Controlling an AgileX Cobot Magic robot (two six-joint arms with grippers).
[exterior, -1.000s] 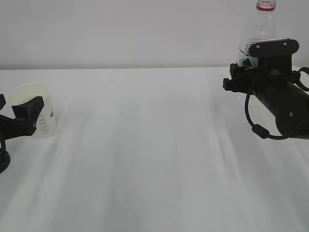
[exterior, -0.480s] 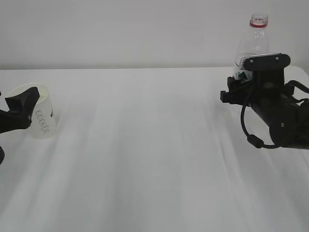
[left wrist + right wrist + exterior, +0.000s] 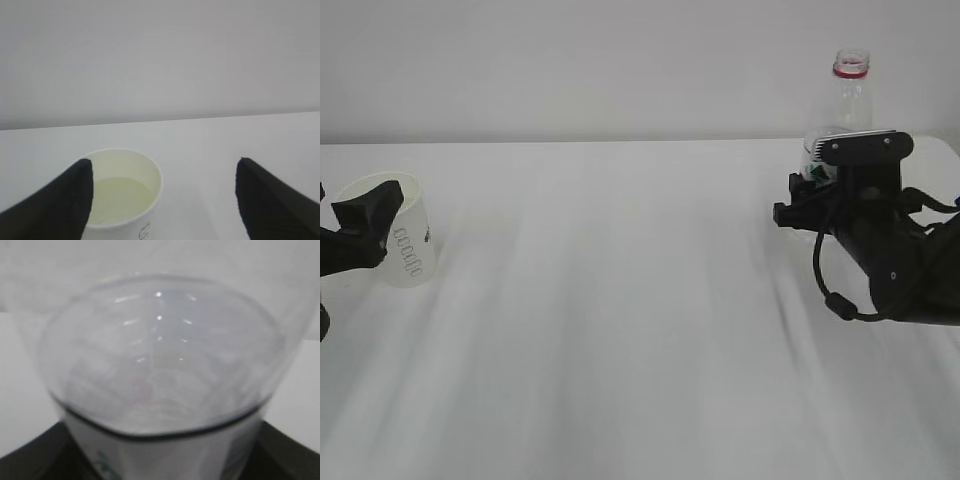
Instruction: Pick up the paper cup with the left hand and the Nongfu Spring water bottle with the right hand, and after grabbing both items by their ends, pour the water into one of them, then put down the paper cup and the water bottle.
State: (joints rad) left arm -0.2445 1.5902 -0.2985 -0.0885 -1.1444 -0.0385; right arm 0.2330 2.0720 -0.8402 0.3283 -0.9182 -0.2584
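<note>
Exterior view | water bottle (image 3: 847, 100) lower than before, right hand (image 3: 825, 195) fingers grasping it | left hand (image 3: 162, 200) fingers released beside paper cup (image 3: 408, 235)

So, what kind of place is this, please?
Probably a plain test bench in a lab, not a home. A bare white table meets a blank pale wall, and only a paper cup and a water bottle stand there, each with a black robot gripper beside it.

White table (image 3: 640, 330) with faint streaky shading; plain pale grey wall (image 3: 600, 60) behind.
</note>
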